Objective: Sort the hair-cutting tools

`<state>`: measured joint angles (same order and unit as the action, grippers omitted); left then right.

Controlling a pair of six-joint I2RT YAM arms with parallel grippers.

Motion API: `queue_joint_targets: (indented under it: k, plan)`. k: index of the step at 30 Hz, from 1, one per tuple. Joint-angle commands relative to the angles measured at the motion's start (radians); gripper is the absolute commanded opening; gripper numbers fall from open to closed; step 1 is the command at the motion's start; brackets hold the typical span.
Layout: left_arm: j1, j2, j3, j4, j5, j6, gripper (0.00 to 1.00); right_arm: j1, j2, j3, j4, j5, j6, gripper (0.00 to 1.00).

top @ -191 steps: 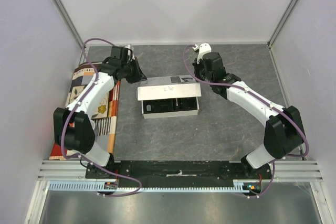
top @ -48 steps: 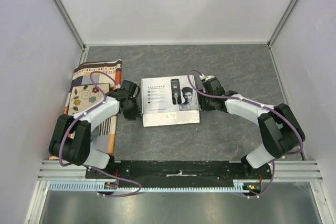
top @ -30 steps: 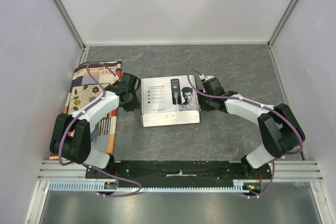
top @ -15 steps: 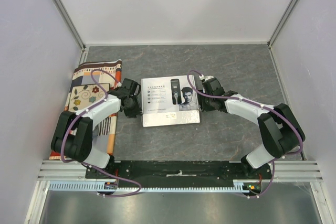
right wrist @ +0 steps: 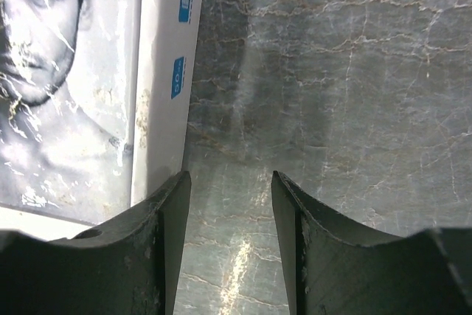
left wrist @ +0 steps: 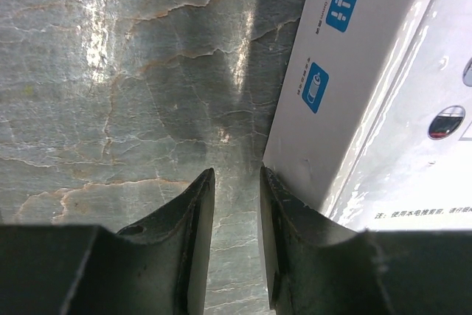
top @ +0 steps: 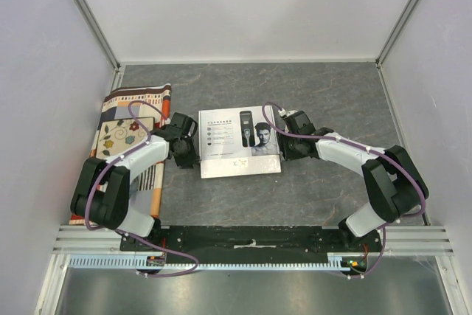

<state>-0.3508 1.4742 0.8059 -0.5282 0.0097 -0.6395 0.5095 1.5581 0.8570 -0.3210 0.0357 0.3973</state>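
Box (top: 240, 143) lies closed mid-table. No hair-cutting tools are visible; they are presumably inside, so sorting appears finished or nearly so. The left gripper (left wrist: 236, 176), at the box's left side, is narrowly parted and empty. The right gripper (right wrist: 230, 178), at its right side, is wider and empty.

Lab robot cell: plain white walls (top: 243, 5), aluminium framing (top: 87, 14), grey marbled surface (top: 324, 197), base rail (top: 251, 240) bolted along its near edge.

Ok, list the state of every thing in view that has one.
white box: closed, lying flat, printed lid up.
left tool: open, empty, at the box's left side.
right tool: open, empty, at the box's right side.
patterned cloth: spread out flat, left of the box.
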Motion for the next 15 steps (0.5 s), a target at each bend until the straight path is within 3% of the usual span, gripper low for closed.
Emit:
queue_joint_targets:
  k: [1, 15]
  plan:
    - [-0.004, -0.040, -0.005, 0.025, 0.058, -0.029, 0.38, 0.009, -0.001, 0.007, -0.030, -0.034, -0.020, 0.56]
    - [-0.004, -0.066, -0.013, 0.025, 0.111, -0.035, 0.37, 0.011, 0.000, -0.009, -0.036, -0.137, -0.008, 0.55]
